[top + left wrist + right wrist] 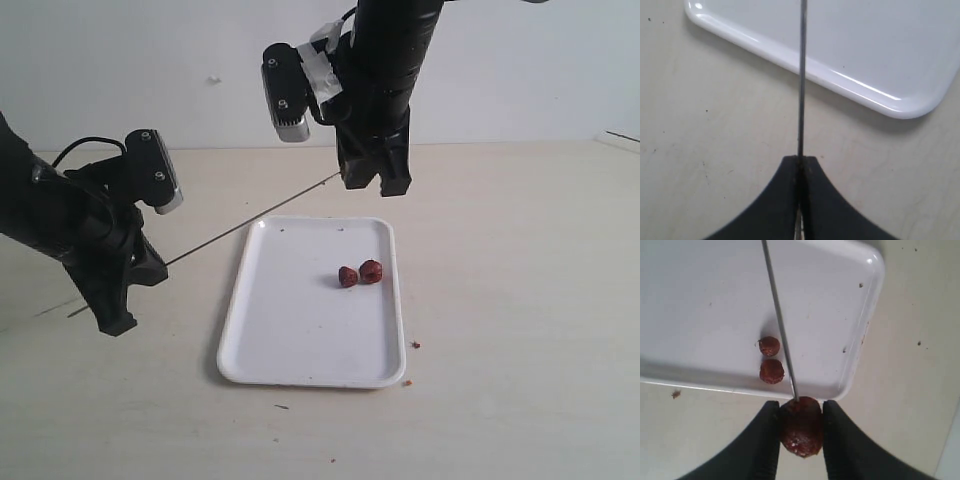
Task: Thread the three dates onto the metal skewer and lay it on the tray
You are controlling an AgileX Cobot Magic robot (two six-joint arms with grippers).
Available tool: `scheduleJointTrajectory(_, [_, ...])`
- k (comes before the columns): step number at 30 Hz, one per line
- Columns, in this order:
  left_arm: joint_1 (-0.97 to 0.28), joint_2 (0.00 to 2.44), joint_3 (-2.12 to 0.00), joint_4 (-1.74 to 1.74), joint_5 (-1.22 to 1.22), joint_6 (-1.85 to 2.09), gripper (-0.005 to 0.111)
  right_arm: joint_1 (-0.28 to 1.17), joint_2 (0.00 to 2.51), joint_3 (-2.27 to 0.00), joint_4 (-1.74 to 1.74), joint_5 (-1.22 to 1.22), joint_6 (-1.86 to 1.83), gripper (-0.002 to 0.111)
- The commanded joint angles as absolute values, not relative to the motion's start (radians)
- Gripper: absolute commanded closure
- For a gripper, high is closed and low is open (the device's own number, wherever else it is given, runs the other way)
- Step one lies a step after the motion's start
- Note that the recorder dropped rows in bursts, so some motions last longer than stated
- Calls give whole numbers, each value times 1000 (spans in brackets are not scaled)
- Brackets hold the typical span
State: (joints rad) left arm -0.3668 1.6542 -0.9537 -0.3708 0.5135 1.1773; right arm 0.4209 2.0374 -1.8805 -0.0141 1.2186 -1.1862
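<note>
My left gripper (800,159) is shut on the thin metal skewer (801,75), which runs from it up and to the right over the table (250,222). Its far tip touches the top of a wrinkled reddish-brown date (801,426) that my right gripper (801,412) is shut on, raised above the far edge of the tray. In the exterior view the right gripper (375,185) hides that date. Two more dates (347,276) (371,271) lie side by side on the white tray (290,340), right of its middle; the right wrist view shows them too (770,346) (772,371).
The tray's rounded corner (910,107) lies just past the left fingers. Small brown crumbs (415,345) dot the pale table by the tray's right front corner. A white wall stands behind the table.
</note>
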Motion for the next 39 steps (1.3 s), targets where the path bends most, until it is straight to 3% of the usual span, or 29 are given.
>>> scheduleJointTrajectory(1, [-367, 1653, -953, -370, 499, 1167, 107, 419, 2026, -1880, -9, 1221, -1177, 79])
scheduleJointTrajectory(25, [-367, 1716, -953, -291, 321, 1174, 107, 419, 2010, -1880, 0, 1221, -1204, 79])
scheduleJointTrajectory(39, [-373, 1680, -953, -275, 408, 1176, 107, 419, 2037, -1880, -90, 1221, -1210, 79])
